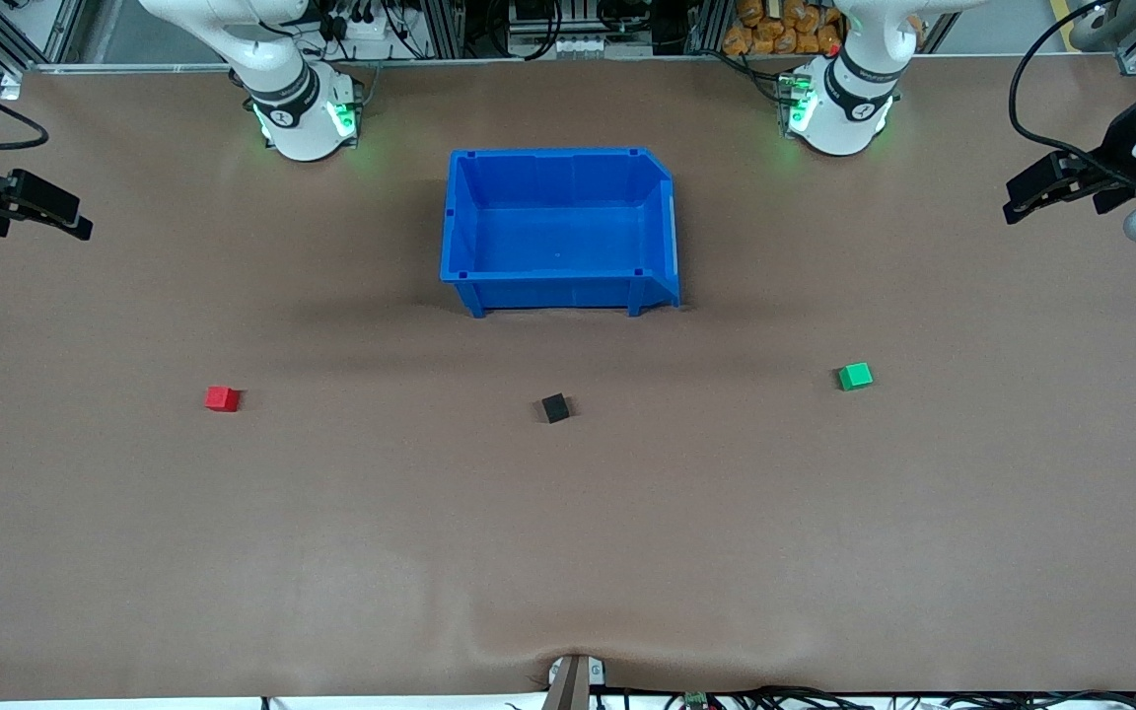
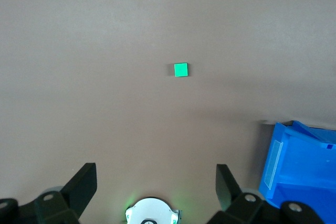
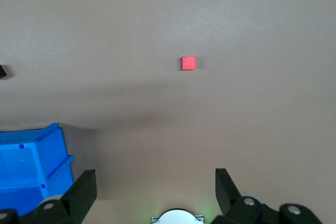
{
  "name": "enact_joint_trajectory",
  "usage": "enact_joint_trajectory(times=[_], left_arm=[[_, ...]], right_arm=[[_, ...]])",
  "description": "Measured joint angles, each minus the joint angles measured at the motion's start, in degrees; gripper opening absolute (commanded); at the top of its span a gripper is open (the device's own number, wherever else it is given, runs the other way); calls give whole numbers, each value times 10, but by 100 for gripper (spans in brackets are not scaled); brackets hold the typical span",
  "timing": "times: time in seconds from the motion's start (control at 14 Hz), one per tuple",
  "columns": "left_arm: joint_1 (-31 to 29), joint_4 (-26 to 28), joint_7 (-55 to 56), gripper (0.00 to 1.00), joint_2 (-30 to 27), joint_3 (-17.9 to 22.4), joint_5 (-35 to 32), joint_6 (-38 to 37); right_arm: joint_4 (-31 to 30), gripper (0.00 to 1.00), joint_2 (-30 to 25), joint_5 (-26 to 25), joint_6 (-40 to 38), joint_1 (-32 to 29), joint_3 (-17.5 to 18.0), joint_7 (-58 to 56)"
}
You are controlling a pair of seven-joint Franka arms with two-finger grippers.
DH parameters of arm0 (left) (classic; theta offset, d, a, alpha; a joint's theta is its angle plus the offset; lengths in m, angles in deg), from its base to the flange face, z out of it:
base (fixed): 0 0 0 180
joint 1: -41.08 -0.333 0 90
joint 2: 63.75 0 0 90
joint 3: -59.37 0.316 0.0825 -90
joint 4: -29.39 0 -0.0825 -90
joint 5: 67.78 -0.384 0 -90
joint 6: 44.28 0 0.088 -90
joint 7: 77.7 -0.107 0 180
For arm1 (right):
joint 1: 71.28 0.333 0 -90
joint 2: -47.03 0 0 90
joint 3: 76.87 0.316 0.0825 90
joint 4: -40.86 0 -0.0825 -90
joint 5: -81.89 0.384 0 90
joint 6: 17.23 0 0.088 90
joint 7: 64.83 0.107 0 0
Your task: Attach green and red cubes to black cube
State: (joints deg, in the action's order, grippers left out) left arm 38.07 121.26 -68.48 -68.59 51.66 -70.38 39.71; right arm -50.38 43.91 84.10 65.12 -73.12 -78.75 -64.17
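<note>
While both arms wait raised at their own ends of the table, the left gripper (image 2: 156, 182) and right gripper (image 3: 155, 182) hang spread wide, holding nothing. The black cube (image 1: 554, 407) lies nearer the front camera than the blue bin (image 1: 460, 212). The green cube (image 1: 855, 376) sits toward the left arm's end, the red cube (image 1: 222, 398) toward the right arm's; gripper height seems well above the tabletop.
</note>
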Motion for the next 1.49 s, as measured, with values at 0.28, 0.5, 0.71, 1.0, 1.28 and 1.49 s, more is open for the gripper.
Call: enact_joint_trajectory(times=[0.28,0.5,0.71,1.0,1.28,1.49], left_arm=[[0,0,0,100,1,0,0,0],[2,0,0,100,11,-2,-4,0],[1,-2,0,100,31,-2,-6,0],[2,-4,0,100,37,-3,-6,0],[2,-8,0,100,27,-13,-6,-1],[2,-3,0,100,23,-14,-6,-4]], right_arm=[[0,100,0,0,0,0,0,0],[0,100,2,0,0,0,0,-2],[-2,100,9,0,2,0,0,-34],[-14,100,23,0,27,-14,-2,-124],[-54,100,35,17,74,-38,-2,-210],[-103,100,37,45,126,-69,-3,-296]])
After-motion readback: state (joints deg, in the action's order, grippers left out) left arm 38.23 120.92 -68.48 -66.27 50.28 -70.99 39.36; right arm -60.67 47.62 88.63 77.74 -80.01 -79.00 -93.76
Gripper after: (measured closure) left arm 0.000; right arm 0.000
